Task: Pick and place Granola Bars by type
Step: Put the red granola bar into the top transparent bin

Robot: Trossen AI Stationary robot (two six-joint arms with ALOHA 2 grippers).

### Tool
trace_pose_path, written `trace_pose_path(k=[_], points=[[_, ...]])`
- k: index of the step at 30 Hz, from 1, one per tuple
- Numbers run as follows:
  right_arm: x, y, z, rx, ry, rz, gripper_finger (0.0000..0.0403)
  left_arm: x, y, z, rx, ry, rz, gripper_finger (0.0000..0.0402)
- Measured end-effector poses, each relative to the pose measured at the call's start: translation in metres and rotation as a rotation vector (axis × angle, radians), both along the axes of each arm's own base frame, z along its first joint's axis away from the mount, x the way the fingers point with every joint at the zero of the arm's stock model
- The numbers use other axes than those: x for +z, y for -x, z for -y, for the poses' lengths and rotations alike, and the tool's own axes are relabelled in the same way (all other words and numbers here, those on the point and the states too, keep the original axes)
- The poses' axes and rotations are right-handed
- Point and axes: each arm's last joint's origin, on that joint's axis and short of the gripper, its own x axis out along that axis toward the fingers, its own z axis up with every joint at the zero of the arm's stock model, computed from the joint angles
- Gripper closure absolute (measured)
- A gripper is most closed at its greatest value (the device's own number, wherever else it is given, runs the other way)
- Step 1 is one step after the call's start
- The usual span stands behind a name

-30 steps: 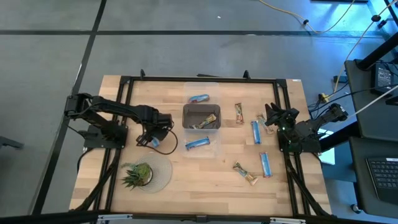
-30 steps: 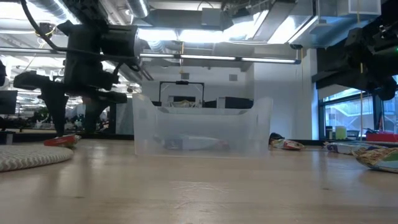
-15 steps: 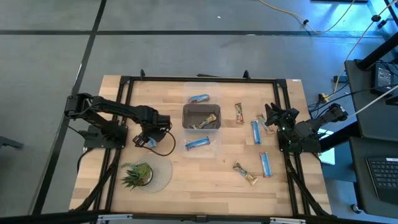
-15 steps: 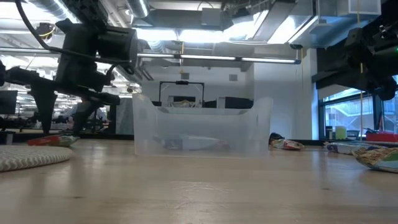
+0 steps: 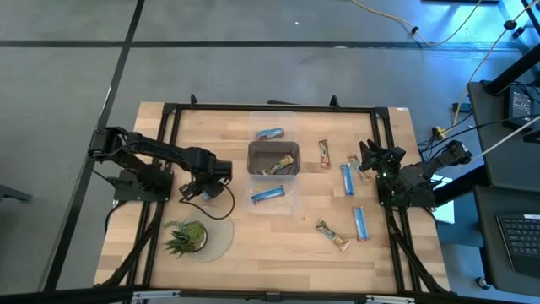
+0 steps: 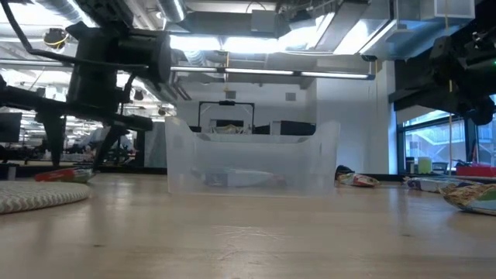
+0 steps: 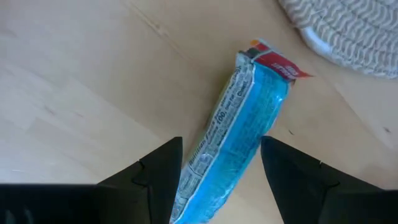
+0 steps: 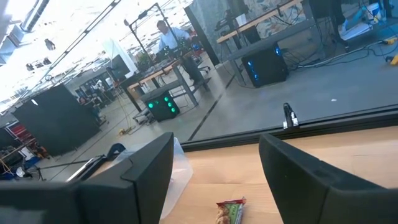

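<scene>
The left gripper (image 7: 221,180) hangs low over the table (image 5: 287,228), and its two dark fingers (image 7: 158,174) are spread wide. A blue bar (image 7: 239,134) lies flat on the wood right between them, sticking out ahead of the tips. It is not held yet.

I think this bar will be light and a bit squishy. The wrapper looks shiny, so it may be slippery and may crinkle. The best place to grab looks like the middle of the long sides, where the bar is fattest. The flat ends are thin and would likely slip out. A soft squeeze should do, so the snack inside does not break.

The bar is bright blue with small print down one pale edge and a red patch at the far end. Just past that end is the rim of a woven mat (image 7: 348,28), where the plant (image 5: 187,236) sits.

Off to the side of the left gripper stands a clear bin (image 5: 273,160). One part has a blue bar, the brown middle part has a gold one, and one more blue bar (image 5: 267,195) lies in the part nearest the gripper.

The right gripper (image 5: 368,162) waits at the other side of the table, well away, also spread wide and holding nothing. Near it lie more bars (image 5: 346,179), some blue and some brown.
</scene>
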Motion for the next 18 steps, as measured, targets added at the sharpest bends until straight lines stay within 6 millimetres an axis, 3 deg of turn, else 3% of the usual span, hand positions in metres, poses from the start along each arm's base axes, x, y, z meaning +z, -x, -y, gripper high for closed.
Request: trace_pose_path(k=[11, 18], points=[[-0.001, 0.0, 0.0, 0.0, 0.007, -0.013, 0.0164, -0.017, -0.006, 0.0, -0.007, 0.004, -0.078, 0.0189], [-0.001, 0.0, 0.0, 0.001, 0.008, -0.014, 0.0164, -0.02, -0.01, -0.003, 0.141, 0.002, -0.06, 0.019]])
